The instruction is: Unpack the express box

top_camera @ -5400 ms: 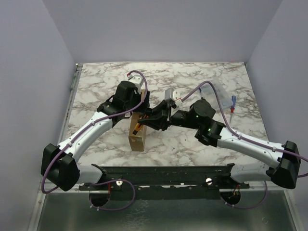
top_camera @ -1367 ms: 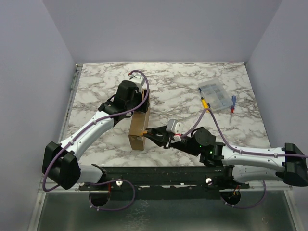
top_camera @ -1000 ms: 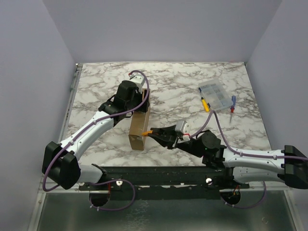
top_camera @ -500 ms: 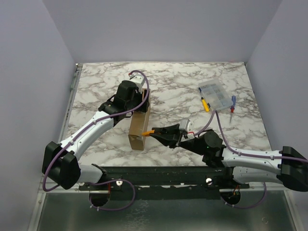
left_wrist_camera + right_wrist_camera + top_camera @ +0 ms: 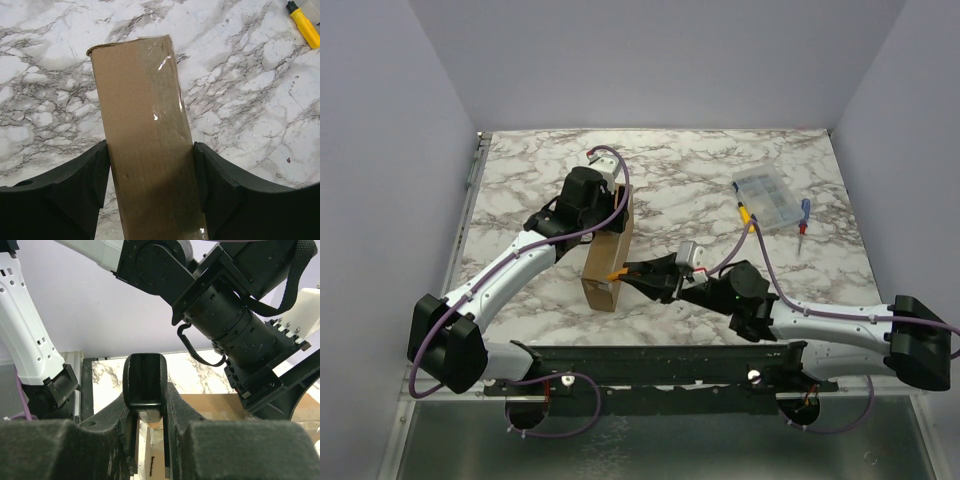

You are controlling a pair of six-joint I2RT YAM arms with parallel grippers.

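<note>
Marble-patterned white and grey counter (image 5: 520, 180) carries everything here. One flat brown cardboard express box (image 5: 603, 258) stands on a narrow edge, and the left jaws clamp it from above. Their black foam pads (image 5: 75, 190) press on its two broad faces. The left wrist view shows the upper edge face, with a glint of clear tape, running out from between them. The left jaws are spread only as wide as the box is thick, and they pinch it.

The right jaws are held high just to the right of the box, level with its nearer end. They are pressed together on one slim black tool with an orange tip (image 5: 618, 273). That tip reaches the box's right face, though I cannot tell whether it touches.

One small clear plastic compartment case (image 5: 772, 198) lies flat on the counter, well apart from both pairs of jaws, beyond and to the right of the right pair. One short yellow and black pen-like item (image 5: 744, 214) sits just beside the case on the side nearer the jaws. One small blue and red item (image 5: 803, 217) lies on the case's far side.
</note>
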